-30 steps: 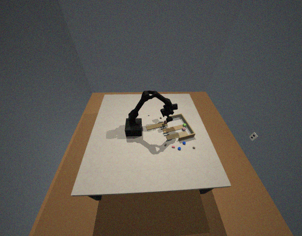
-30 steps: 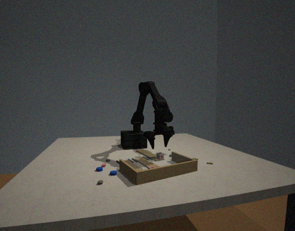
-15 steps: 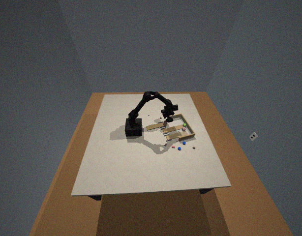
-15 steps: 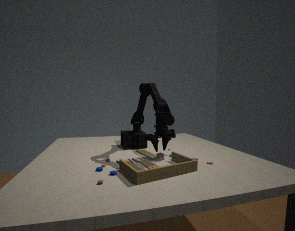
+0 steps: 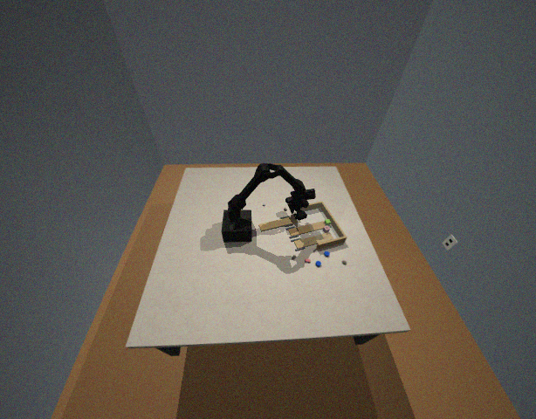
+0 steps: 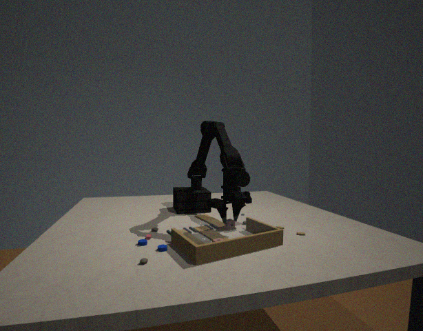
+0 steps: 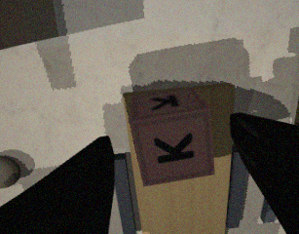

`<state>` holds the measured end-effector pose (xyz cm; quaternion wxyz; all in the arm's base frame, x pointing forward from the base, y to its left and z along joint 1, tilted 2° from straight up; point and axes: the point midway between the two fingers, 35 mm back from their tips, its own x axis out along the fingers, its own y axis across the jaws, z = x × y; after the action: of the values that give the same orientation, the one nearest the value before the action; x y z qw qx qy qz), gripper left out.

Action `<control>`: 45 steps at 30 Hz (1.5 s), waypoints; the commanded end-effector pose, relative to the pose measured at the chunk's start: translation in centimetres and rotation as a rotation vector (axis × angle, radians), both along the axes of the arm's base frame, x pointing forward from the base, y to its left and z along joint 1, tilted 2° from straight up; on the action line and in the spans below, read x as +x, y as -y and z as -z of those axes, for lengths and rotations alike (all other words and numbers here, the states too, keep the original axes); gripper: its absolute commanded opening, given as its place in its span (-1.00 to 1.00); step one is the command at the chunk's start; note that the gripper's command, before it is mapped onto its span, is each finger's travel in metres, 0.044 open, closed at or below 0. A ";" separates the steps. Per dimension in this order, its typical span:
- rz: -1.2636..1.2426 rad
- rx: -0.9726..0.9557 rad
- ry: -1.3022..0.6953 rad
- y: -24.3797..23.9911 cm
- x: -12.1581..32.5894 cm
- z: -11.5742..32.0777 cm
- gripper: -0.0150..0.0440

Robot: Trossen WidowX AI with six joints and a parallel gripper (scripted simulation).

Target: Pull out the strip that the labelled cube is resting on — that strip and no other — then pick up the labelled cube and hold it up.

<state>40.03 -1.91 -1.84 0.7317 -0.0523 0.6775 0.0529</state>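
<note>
Arm base: a black block (image 5: 245, 236) (image 6: 204, 205), well apart from the wooden tray (image 5: 335, 221) (image 6: 240, 247), off its open side.
Outermost strip: the long wooden strip (image 5: 272, 224) (image 6: 208, 220) (image 7: 183, 210) juts from the tray's open side toward the base, farther out than the other strips.
Labelled cube: the dusky pink cube marked K (image 6: 229, 224) (image 7: 173, 146) rests on that strip, near its tray-side end; the arm hides it from above.
Gripper: pointing down over the tray's open side, the gripper (image 5: 299, 216) (image 6: 230, 221) (image 7: 171, 136) is about half open, one finger on each side of the cube, with nothing in its grasp.
Dark pebble: a small stone (image 5: 293, 257) (image 6: 154, 229) outside the tray.
Other strips: a middle strip (image 5: 309, 229) (image 6: 212, 235) and a side strip (image 5: 306, 242) both reach into the tray.
Red piece: it (image 5: 307, 260) (image 6: 148, 236) lies outside the tray.
Blue discs: one (image 5: 318, 264) (image 6: 142, 242) and another (image 5: 326, 253) (image 6: 162, 247), both outside the tray.
Pink piece: inside the tray (image 5: 326, 229) (image 6: 218, 240).
Green piece: inside the tray (image 5: 327, 221), just beside the pink one.
Brownish pebble: a stone (image 5: 344, 262) (image 6: 143, 261) beyond the discs from the red piece, outside the tray.
</note>
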 end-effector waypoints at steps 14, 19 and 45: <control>0.000 0.000 -0.004 0.0 -0.1 1.4 0.00; 0.000 0.000 -0.004 0.0 -0.1 1.4 -0.11; 0.003 -0.003 -0.011 -0.3 -6.4 -2.3 -0.49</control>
<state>34.49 -1.62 0.02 0.7286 -0.0527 0.6808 0.0539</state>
